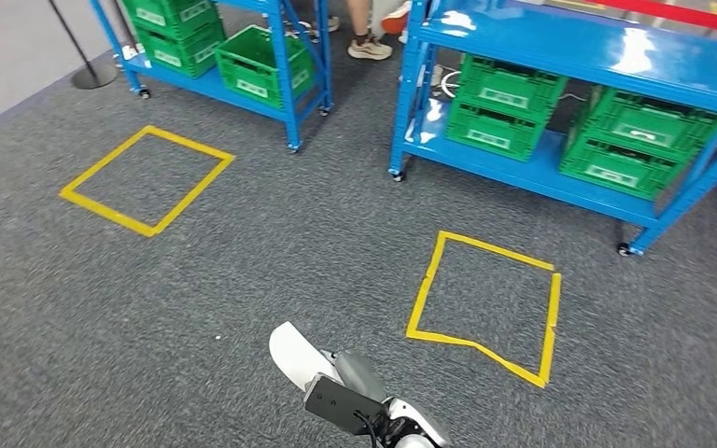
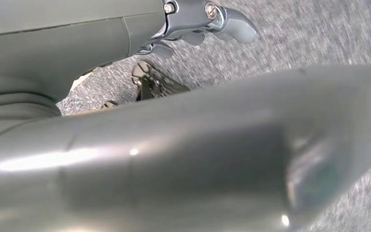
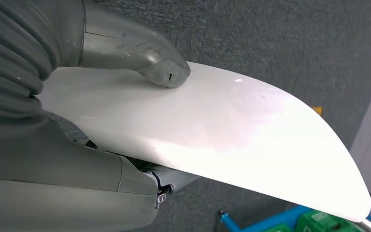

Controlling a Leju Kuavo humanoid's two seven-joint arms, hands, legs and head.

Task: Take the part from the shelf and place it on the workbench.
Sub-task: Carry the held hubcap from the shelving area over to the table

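In the head view, the robot is looking down at grey carpet where the right hand [image 1: 373,411] is showing near the lower edge, carrying the white part [image 1: 294,359] low in front of its body; the part is lying well short of the yellow square [image 1: 485,303] taped on the floor, with the blue shelf [image 1: 560,112] of green crates [image 1: 504,103] standing beyond that square. No counter is appearing here, so the carry is judged to be under way, with the placing not yet done. In the left wrist view, the left hand [image 2: 198,21] is hanging over the carpet open, with its fingers reaching out apart from the thumb and nothing between them. In the right wrist view, the right hand is gripping the part, the thumb [image 3: 162,72] pressing on its glossy curved top and the fingers [image 3: 169,181] wrapping beneath, while the tapered end is jutting far past the grip. To do this step well, the robot should probably be keeping that clamp firm and the part level, since the smooth shell looks liable to slip or swing, and turning gently until the counter is coming into sight.
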